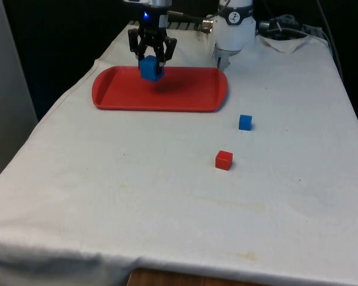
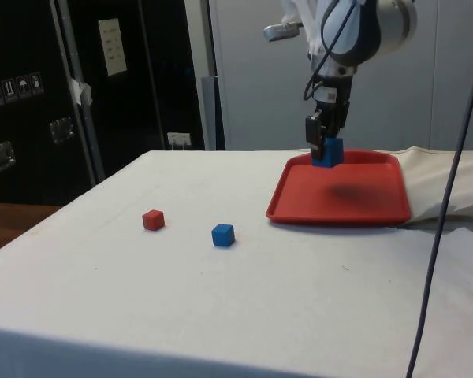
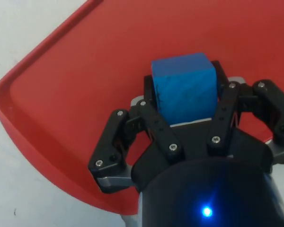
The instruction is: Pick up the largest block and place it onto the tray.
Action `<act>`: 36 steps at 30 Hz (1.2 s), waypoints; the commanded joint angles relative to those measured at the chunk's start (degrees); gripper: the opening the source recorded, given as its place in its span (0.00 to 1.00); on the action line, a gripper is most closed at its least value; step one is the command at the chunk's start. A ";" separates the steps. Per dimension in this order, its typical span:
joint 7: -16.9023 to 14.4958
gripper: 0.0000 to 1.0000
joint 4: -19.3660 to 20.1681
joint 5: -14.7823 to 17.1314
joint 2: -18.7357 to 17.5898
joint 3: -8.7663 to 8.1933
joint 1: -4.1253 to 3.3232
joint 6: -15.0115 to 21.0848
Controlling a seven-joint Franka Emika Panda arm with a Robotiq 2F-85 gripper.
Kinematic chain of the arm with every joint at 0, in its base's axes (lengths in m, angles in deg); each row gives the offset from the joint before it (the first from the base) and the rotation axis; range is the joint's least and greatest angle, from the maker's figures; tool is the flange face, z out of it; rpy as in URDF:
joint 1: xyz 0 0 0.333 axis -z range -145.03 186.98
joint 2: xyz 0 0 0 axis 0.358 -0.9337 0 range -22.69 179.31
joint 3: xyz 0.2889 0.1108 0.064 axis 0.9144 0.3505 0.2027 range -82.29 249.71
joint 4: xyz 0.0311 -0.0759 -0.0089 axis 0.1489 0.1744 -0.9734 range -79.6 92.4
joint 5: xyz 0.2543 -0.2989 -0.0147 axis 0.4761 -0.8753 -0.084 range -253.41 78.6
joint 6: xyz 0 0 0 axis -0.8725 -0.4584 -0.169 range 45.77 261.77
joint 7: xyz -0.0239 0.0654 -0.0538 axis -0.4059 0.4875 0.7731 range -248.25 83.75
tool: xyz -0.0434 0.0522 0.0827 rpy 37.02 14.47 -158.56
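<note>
A: Gripper (image 1: 151,59) jaws?
B: Clamped on large blue block (image 1: 150,68), spread only block-wide.
A: Block's place?
B: Between jaws, held above red tray (image 1: 119,95), off its floor.
A: Elsewhere?
B: Small blue cube (image 1: 245,122), red cube (image 1: 224,159) on counter, well apart from jaws.

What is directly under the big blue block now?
The red tray lies under the big blue block, which the gripper holds above it. The block's shadow falls on bare tray floor.

Gripper (image 1: 151,61) clamped on big blue block (image 1: 150,68), held above red tray (image 1: 185,95). Small blue block (image 1: 245,122) and red block (image 1: 224,159) on white cloth (image 1: 137,196), toward front view's right, near each other.
</note>
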 commanded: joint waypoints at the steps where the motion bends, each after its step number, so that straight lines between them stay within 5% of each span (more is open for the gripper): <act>1: -0.46 0.04 1.38 1.20 0.17 0.69 -0.11 2.12; 7: -0.17 0.04 1.38 1.32 -1.20 1.26 -0.06 3.21; 8: 0.11 0.04 0.00 0.11 -1.55 0.34 0.00 1.38; 17: 0.40 0.04 1.26 1.38 -2.75 2.52 0.06 4.24; 18: 0.57 0.04 0.00 0.17 -3.09 1.49 -0.06 2.41; 19: 0.40 0.04 1.26 1.38 -2.92 2.69 0.06 4.35; 24: 0.63 0.04 1.03 1.26 -3.95 3.38 0.23 5.27; 25: 0.69 0.04 -0.06 0.17 -4.07 2.12 -0.06 3.44; 26: 0.63 0.04 0.97 1.26 -4.18 3.50 0.23 5.44; 31: 0.97 0.04 0.74 1.15 -5.44 4.01 0.34 6.65; 32: 1.03 0.06 0.69 1.09 -5.61 4.13 0.40 6.88; 34: 1.26 0.30 0.63 0.97 -6.13 4.35 0.46 7.45; 35: 1.32 0.40 -0.34 0.17 -6.65 3.04 -0.06 5.90; 36: 1.38 0.40 0.63 0.97 -6.25 4.47 0.52 7.62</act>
